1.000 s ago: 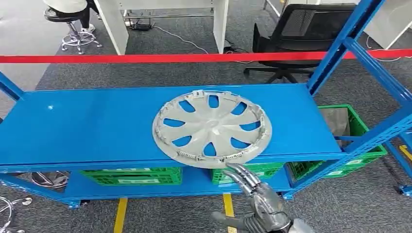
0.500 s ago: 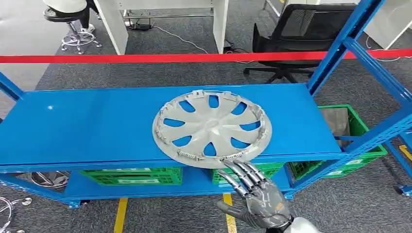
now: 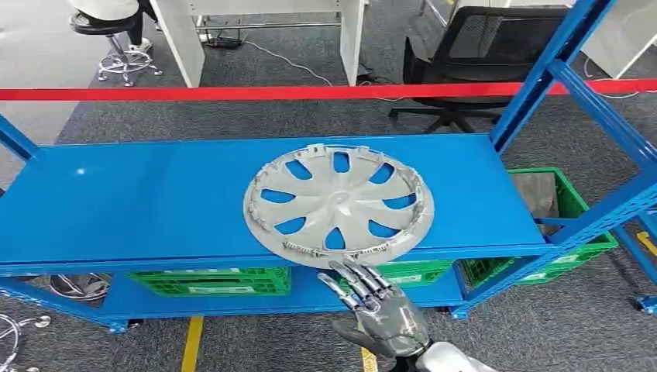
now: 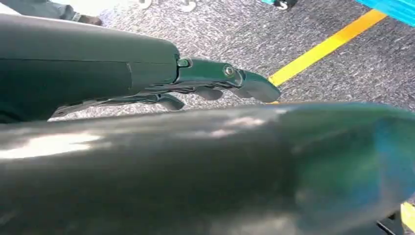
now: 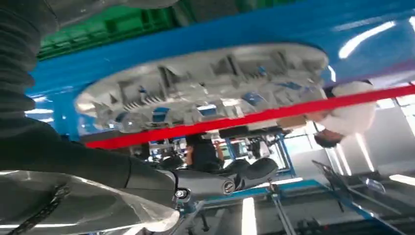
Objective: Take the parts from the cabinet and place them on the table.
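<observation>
A silver-grey wheel cover point(image 3: 338, 204) lies flat on the blue cabinet shelf point(image 3: 139, 201), its near rim overhanging the shelf's front edge. My right hand point(image 3: 376, 308) is just below and in front of that rim, fingers spread and pointing up at it, holding nothing. I cannot tell whether the fingertips touch the rim. In the right wrist view the wheel cover's ribbed edge point(image 5: 205, 83) sits close beyond my dark fingers point(image 5: 230, 178). My left hand point(image 4: 195, 85) hangs over the grey carpet with its fingers straight and nothing in it.
A red barrier tape point(image 3: 232, 93) runs across behind the shelf. Green crates point(image 3: 209, 280) stand on the lower shelf and another point(image 3: 569, 209) at the right. Blue uprights point(image 3: 542, 74) frame the right side. A black office chair point(image 3: 480, 54) stands behind. A yellow floor line point(image 3: 190, 341) passes below.
My right hand has slid left along the shelf's front edge, staying just under the wheel cover's near rim with fingers spread. The wheel cover has not moved.
</observation>
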`<state>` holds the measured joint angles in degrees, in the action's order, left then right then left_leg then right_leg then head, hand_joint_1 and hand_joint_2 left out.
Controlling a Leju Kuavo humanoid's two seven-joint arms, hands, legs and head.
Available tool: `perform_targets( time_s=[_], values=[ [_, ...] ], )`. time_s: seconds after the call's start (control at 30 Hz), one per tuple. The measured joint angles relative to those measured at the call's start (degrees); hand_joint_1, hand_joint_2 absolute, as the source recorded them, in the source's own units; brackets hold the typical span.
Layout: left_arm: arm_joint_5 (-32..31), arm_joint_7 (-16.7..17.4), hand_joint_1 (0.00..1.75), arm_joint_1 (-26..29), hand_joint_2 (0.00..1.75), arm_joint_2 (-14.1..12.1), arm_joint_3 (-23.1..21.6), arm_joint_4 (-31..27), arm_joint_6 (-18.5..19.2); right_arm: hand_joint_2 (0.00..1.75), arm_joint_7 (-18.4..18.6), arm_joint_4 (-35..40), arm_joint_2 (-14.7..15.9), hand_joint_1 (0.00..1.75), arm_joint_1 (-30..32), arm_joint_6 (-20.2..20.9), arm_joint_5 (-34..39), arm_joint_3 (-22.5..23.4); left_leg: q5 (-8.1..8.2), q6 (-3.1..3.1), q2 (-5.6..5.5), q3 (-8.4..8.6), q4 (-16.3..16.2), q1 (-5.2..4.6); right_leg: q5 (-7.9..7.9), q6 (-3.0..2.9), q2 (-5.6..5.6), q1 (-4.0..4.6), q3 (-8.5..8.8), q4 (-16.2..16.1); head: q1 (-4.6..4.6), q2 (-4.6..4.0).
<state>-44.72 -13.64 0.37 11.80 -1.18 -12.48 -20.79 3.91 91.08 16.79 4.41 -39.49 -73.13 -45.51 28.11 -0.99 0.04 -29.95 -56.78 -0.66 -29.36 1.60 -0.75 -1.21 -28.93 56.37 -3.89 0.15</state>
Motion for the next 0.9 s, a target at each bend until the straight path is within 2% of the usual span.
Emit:
perform_targets(
  time_s=[0.3, 0.9],
  values=[
    [0.0, 0.7, 0.0, 0.0, 0.0, -0.1, -1.0, 0.0, 0.0, 1.75, 2.0, -1.8, 0.2, 0.0, -1.3, 1.5, -2.4, -0.3, 0.0, -0.01, 0.0, 0.0, 0.0, -0.02, 0.0, 0.0, -0.01, -0.01, -0.01, 0.0, 0.0, 0.0],
    [0.1, 2.1, 0.0, -0.1, 0.0, -0.2, -2.1, 0.0, 0.0, 1.75, 2.9, -1.9, -0.5, 0.0, -2.2, 3.5, -4.7, 1.0, 0.0, -0.01, 0.0, 0.01, 0.0, -0.01, 0.0, 0.0, -0.02, -0.01, 0.0, 0.0, 0.0, 0.0]
  ],
)
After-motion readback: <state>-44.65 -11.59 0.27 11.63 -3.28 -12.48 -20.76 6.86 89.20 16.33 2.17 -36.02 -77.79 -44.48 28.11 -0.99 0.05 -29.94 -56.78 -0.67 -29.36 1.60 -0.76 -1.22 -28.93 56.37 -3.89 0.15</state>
